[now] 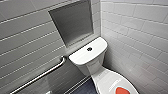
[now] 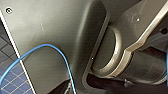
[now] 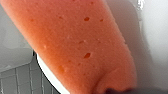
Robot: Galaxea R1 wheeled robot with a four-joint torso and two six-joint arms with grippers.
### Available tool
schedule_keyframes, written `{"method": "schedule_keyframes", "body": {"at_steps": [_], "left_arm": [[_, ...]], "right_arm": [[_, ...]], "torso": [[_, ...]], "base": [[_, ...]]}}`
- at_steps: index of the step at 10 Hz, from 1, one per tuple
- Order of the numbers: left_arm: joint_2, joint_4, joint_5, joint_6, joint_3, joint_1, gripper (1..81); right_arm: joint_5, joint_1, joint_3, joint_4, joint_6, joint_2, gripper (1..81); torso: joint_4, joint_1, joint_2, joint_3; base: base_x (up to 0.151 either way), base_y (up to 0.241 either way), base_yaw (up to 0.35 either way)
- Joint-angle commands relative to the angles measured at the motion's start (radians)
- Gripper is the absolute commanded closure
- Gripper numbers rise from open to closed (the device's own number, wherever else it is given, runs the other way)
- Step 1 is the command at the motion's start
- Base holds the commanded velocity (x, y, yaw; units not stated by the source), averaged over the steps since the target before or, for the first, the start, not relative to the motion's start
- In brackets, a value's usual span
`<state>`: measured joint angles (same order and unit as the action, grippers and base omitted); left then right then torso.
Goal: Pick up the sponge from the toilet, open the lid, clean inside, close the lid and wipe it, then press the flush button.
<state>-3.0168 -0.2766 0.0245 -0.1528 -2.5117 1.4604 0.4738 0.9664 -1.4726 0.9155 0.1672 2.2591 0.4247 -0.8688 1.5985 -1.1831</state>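
On the closed lid [image 1: 107, 78] of the toilet [image 1: 87, 58], at the end away from the tank, lies the sponge [image 1: 122, 90]. My right wrist camera has it very close, its pitted face over the white rim and the grey floor tiles [image 3: 17, 80]. I cannot tell whether the right gripper is released or clamped on it. I see the flush button [image 1: 89, 49] dark in the middle of the tank top. A metal grab bar [image 1: 42, 74] runs along the left wall, below a recessed niche [image 1: 72, 22].
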Motion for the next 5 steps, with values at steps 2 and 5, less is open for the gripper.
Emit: {"method": "schedule_keyframes", "body": {"at_steps": [2, 5], "left_arm": [[0.016, -0.006, 0.072, 0.010, 0.005, 0.010, 1.0], [0.018, -0.006, 0.072, 0.010, 0.007, 0.012, 1.0]], "right_arm": [[0.108, -0.002, 0.311, 0.025, 0.078, -0.169, 81.1], [0.230, 0.082, 0.400, 0.020, 0.103, -0.208, 81.1]], "torso": [[0.000, 0.000, 0.000, 0.000], [0.000, 0.000, 0.000, 0.000]], "base": [[0.000, 0.000, 0.000], [0.000, 0.000, 0.000]]}}
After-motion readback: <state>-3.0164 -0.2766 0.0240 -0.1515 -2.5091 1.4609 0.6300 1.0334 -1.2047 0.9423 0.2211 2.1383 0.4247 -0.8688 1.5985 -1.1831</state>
